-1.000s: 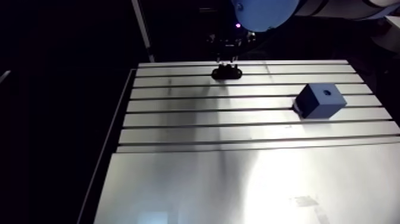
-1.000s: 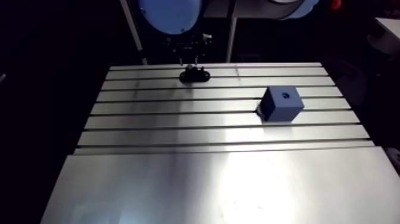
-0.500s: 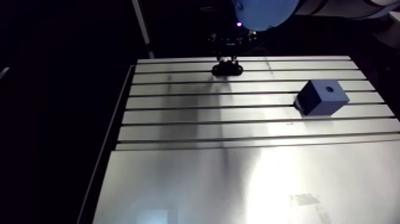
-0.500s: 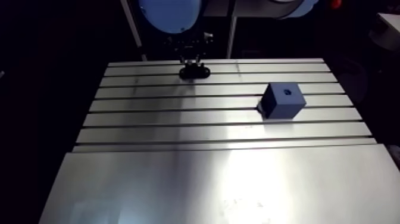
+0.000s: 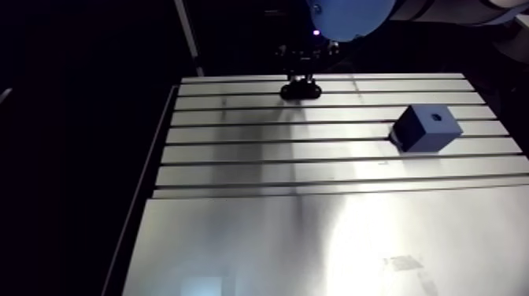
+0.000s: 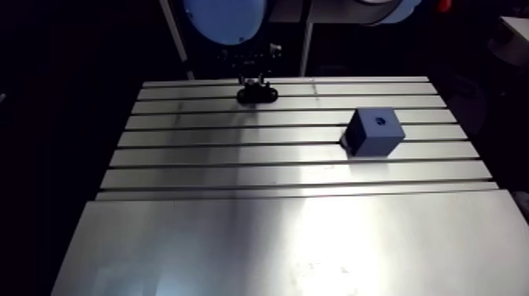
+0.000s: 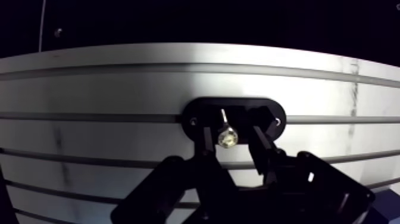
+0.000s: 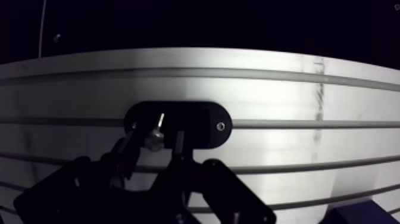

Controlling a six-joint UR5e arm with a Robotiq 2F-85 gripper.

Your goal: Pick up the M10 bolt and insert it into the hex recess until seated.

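Saw a slotted aluminium tabletop (image 5: 260,236) filling most of the arm view, grooved across its far half and smooth across the near half; found a blue block (image 5: 425,131) sitting on the grooved part toward the right, well apart from everything else, with a small dark recess (image 5: 434,119) in its top face, too small to tell the shape; noted a black oval plate (image 7: 233,117) lying flat near the tabletop's far edge, straddling one groove, with a small screw near each rounded end; caught the claw (image 7: 228,127) hanging right over that plate, with its two dark fingers (image 7: 205,138) spread apart and reaching down toward the plate's middle; picked out the M10 bolt (image 7: 227,137) standing on the plate between those fingers, bright head toward the wrist camera and a thin glint of shank running down behind it; made out a sliver of dark gap on either side of the head, so judged the claw to be gripping nothing; could not tell whether the bolt stood quite upright or leaned a little.
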